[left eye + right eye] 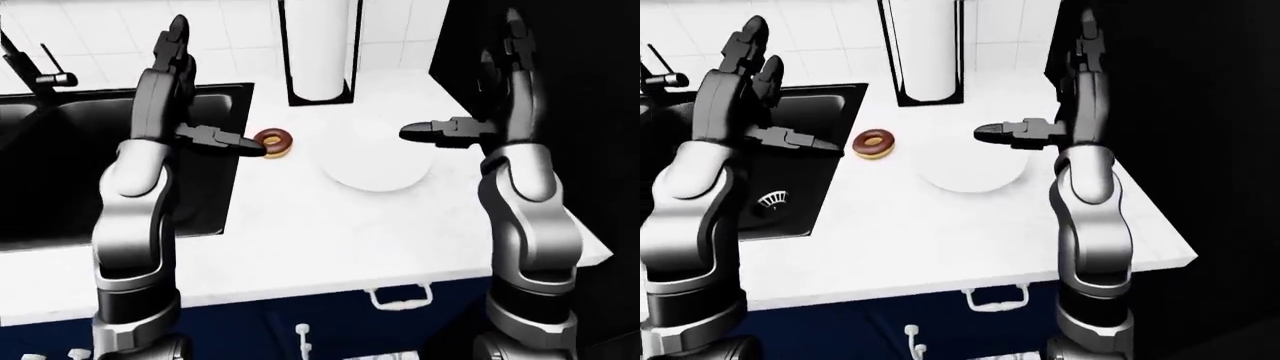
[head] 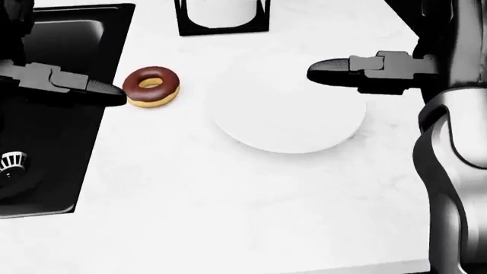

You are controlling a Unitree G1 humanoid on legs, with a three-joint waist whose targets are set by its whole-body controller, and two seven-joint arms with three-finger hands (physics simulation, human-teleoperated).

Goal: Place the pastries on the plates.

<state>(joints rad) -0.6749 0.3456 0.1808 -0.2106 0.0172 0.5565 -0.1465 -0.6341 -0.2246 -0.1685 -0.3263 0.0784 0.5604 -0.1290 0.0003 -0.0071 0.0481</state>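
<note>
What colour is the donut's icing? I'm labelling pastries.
Dark chocolate brown on the donut, over a tan base; head view shows it best.

Kitchen, simulator-rendered. White marble-look counter (image 2: 228,200) runs along a white tiled wall (image 1: 240,30). Black sink basin (image 1: 60,172) is set into the counter at the view's left, drain strainer (image 1: 771,199) visible in its floor, dark faucet (image 1: 40,71) standing above it. Paper towel roll in a black holder (image 1: 318,52) stands upright against the tiles. Navy cabinet fronts (image 1: 890,322) sit below the counter edge, with white handles (image 1: 997,298). Tall black mass (image 1: 600,112) at the right, possibly a refrigerator; no detail shows. White plate (image 2: 288,117) and chocolate-glazed doughnut (image 2: 152,86) lie on the counter.
</note>
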